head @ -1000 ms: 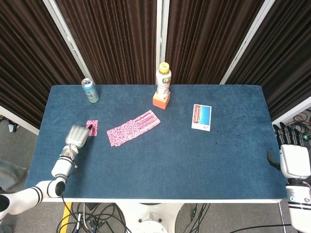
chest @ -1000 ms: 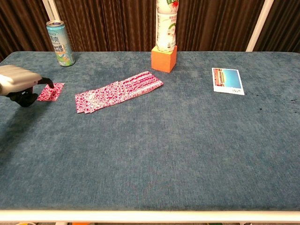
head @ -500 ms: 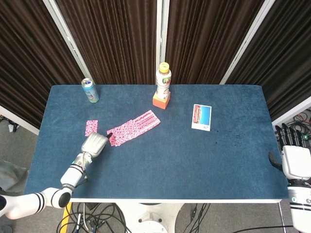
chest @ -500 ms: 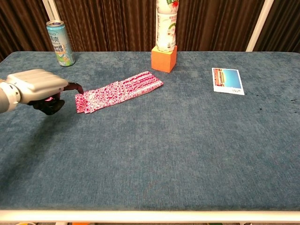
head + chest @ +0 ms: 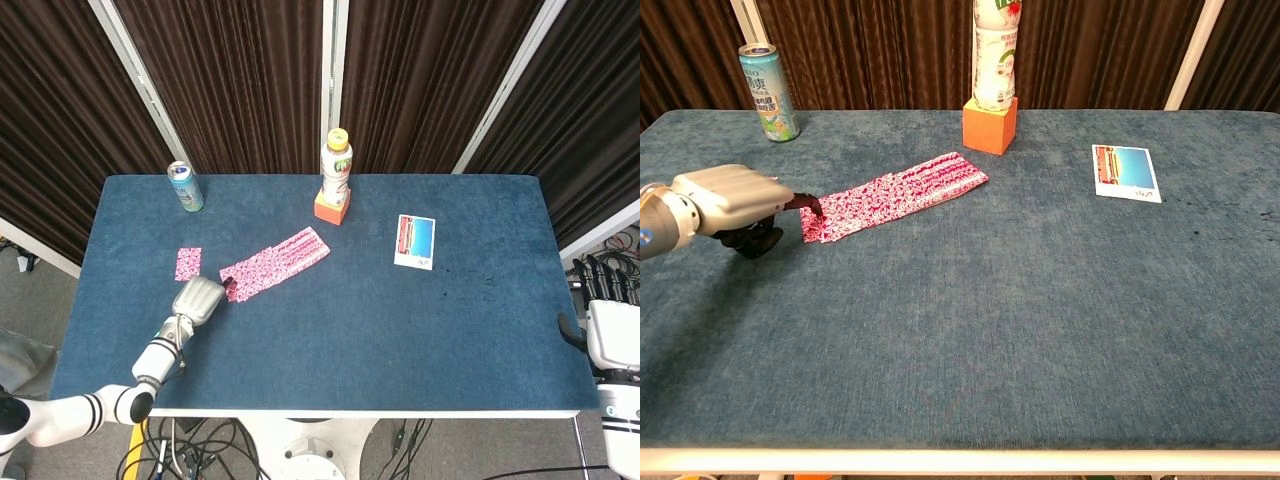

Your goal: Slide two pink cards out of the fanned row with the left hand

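Note:
The fanned row of pink cards [image 5: 275,263] [image 5: 895,194] lies slanted on the blue table, left of the middle. One single pink card [image 5: 187,263] lies apart to its left; my hand hides it in the chest view. My left hand [image 5: 198,298] [image 5: 728,193] hovers low at the row's left end with its fingers curled down. One dark fingertip [image 5: 812,208] touches the endmost card. It holds nothing. My right hand [image 5: 611,322] hangs beyond the table's right edge, fingers straight and apart, empty.
A drink can [image 5: 185,186] [image 5: 768,92] stands at the back left. A bottle [image 5: 337,165] stands on an orange block [image 5: 332,206] [image 5: 990,126] just behind the row's far end. A picture card [image 5: 415,241] [image 5: 1126,172] lies right of the middle.
My left hand left the single pink card and moved right to the left end of the fanned row, where its fingertip now touches. The right hand barely moved.

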### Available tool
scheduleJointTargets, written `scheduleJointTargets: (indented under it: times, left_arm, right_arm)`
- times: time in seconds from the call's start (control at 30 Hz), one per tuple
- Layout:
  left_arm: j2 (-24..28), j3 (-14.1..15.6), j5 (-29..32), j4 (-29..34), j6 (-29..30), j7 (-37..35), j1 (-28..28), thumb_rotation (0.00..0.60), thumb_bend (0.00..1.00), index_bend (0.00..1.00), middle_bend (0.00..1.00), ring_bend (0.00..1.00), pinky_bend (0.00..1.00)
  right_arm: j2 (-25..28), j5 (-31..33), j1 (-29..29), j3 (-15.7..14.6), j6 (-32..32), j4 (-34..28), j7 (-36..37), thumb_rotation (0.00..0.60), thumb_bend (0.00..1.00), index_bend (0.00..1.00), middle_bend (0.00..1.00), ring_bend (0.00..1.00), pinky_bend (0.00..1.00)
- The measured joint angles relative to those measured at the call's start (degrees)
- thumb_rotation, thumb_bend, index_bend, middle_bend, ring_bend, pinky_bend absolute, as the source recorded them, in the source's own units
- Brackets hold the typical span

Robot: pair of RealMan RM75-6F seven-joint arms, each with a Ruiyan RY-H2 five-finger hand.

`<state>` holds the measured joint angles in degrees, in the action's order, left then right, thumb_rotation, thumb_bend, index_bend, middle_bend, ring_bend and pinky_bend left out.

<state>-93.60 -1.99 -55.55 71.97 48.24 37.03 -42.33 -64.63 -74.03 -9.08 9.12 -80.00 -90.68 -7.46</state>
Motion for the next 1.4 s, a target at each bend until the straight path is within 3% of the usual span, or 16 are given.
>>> scheduleJointTargets:
  times: [0.3, 1.4]
  left_arm:
    - [1.67, 1.83, -0.3, 5.18, 0.81, 0.43, 1.02, 0.6, 0.66, 0.16, 0.91, 0.93, 1.0]
    - [9.31, 11.68, -11.14, 26.73, 6.65, 2.52, 6.27, 0.6, 0.66, 0.17, 0.91, 0.93, 1.0]
  right_arm:
    - [-0.04, -0.58, 0.01, -0.13, -0.21, -0.4, -0.12, 0.6, 0.29, 0.0, 0.0, 0.0, 0.0]
    - [-0.05, -1.24, 0.13, -0.42, -0.42, -1.08, -0.47, 0.6, 0.29, 0.0, 0.0, 0.0, 0.0]
